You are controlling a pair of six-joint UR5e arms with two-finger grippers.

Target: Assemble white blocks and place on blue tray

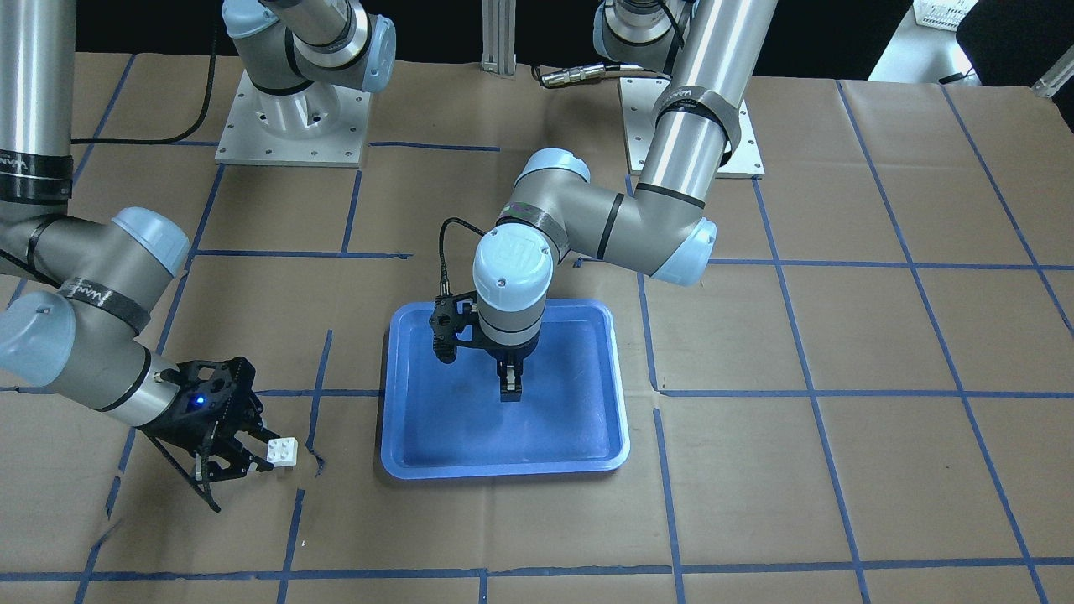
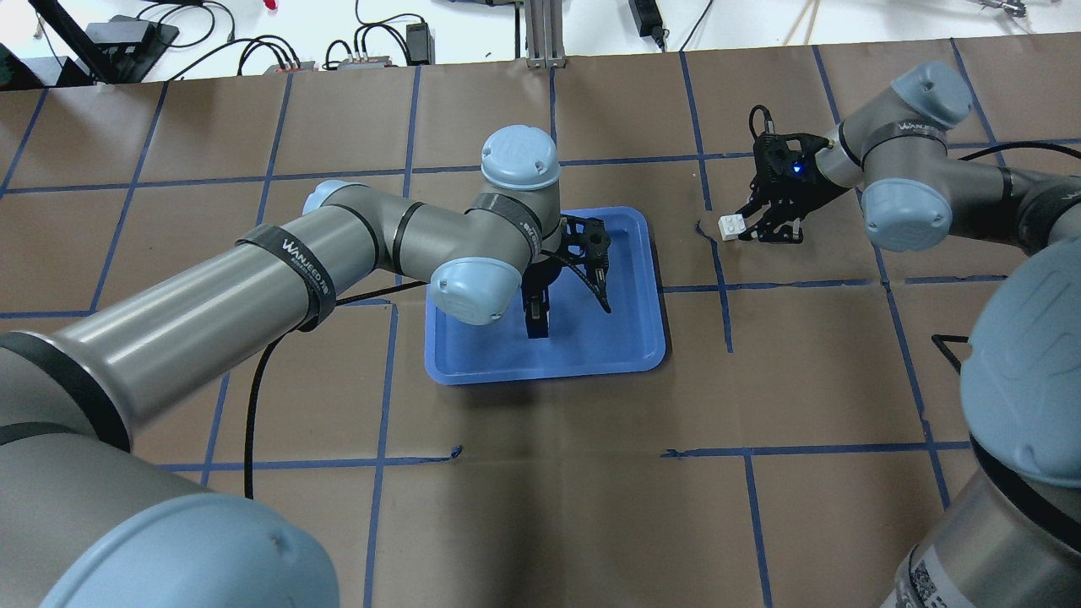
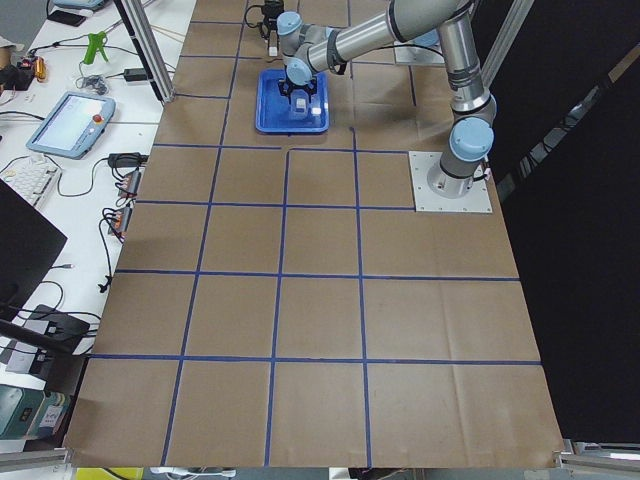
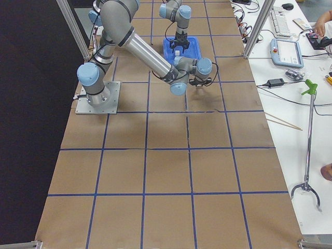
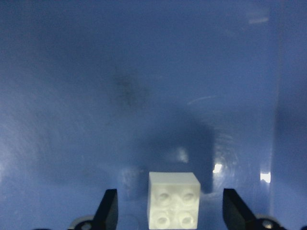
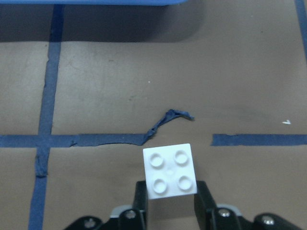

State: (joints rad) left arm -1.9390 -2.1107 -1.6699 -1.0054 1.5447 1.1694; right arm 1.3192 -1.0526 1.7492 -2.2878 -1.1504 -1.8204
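1. Midway along the table (image 1: 839, 436), well in from every edge, the tray (image 1: 436, 436) lies flat on brown paper gridded with blue tape (image 1: 839, 393).
2. Left claw (image 1: 511, 390) points straight down over the tray's middle, its fingers spread.
3. Left block (image 5: 172, 203) stands studs-up on the tray floor between those fingers, with a gap on each side in the left wrist view.
4. Right claw (image 1: 267, 455) is off the tray, towards the table's right edge, and is pinching the right block (image 6: 170, 168) by two opposite sides.
5. Right block is studs-up over bare paper, just beside a torn curl of tape (image 6: 168, 120). I cannot tell whether it touches the table.
6. A blue light (image 1: 197, 400) glows on the right claw's black body.
7. Writing: the black band (image 2: 291, 253) on the left arm reads "WANJEED" as far as I can make out. The smaller line beneath it is too small to read.
8. Left arm's wrist cap (image 1: 512, 250) bears a faint "UR" mark.
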